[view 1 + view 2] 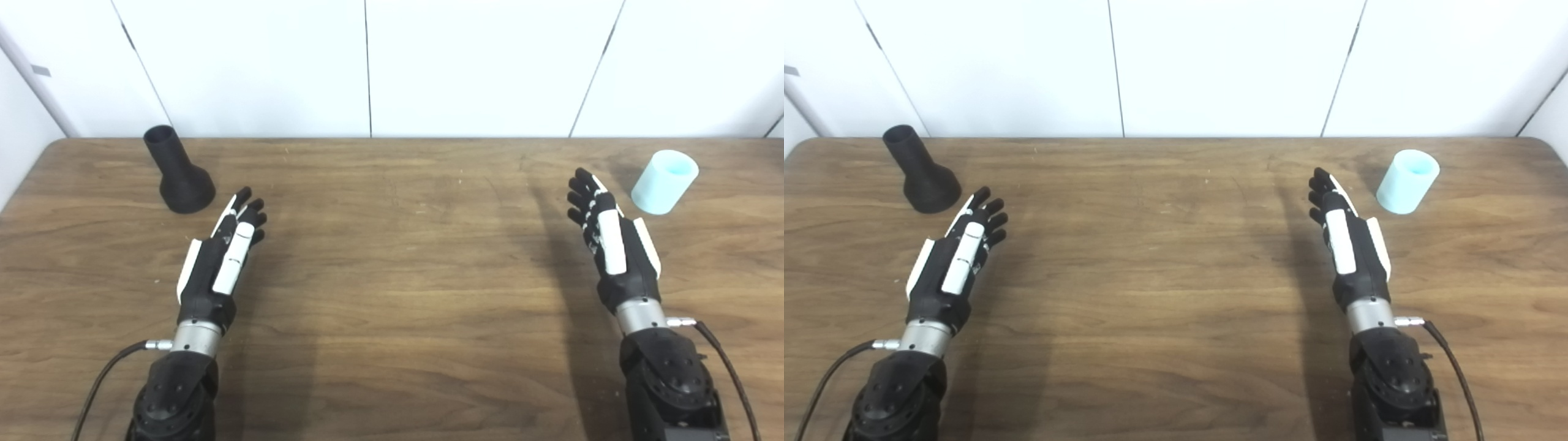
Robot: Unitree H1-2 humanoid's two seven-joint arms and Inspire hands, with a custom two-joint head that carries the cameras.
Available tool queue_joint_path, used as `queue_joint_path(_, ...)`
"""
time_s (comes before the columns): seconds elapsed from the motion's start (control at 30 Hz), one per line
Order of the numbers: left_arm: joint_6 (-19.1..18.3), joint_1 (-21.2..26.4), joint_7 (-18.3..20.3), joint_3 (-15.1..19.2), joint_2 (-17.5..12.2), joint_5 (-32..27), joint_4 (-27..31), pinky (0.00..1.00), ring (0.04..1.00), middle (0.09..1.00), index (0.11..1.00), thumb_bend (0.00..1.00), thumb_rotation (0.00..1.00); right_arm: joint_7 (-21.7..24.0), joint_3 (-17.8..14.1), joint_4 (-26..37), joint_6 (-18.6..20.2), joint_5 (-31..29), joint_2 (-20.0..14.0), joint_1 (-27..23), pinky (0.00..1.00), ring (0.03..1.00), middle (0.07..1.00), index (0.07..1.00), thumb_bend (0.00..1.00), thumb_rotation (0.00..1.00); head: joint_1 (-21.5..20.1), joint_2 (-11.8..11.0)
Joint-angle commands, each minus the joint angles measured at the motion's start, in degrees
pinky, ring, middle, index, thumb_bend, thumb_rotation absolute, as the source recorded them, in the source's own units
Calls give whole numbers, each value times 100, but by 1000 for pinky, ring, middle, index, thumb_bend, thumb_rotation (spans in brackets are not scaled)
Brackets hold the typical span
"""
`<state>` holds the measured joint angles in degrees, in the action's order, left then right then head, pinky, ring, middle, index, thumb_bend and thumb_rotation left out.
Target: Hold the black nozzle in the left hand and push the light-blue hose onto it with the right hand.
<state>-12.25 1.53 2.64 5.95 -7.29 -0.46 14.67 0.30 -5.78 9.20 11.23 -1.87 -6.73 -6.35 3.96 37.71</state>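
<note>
The black nozzle [177,173] stands upright on its wide flared base at the far left of the wooden table [392,257], narrow neck pointing up. My left hand [222,251] hovers just right of and nearer than it, open, fingers stretched, holding nothing. The light-blue hose [664,181], a short stubby tube, stands at the far right with its open end up. My right hand [603,236] is open just left of it and a little nearer, apart from it.
A white panelled wall [367,67] rises behind the table's far edge. Cables trail from both wrists near the front edge. The table's rounded far corners lie close to the nozzle and the hose.
</note>
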Motion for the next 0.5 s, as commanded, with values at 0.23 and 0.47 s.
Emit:
queue_joint_path(0.23, 221, 89, -56, -1, -23, 38, 163, 899, 922, 929, 920, 404, 823, 57, -21, 79, -324, -60, -68, -135, 930, 950, 942, 931, 518, 1000, -112, -88)
queue_joint_path(0.47, 328, 87, -50, 37, -28, -12, 89, 900, 924, 930, 923, 398, 824, 49, -15, 104, -320, -69, -43, -124, 931, 950, 942, 931, 528, 1000, -84, -118)
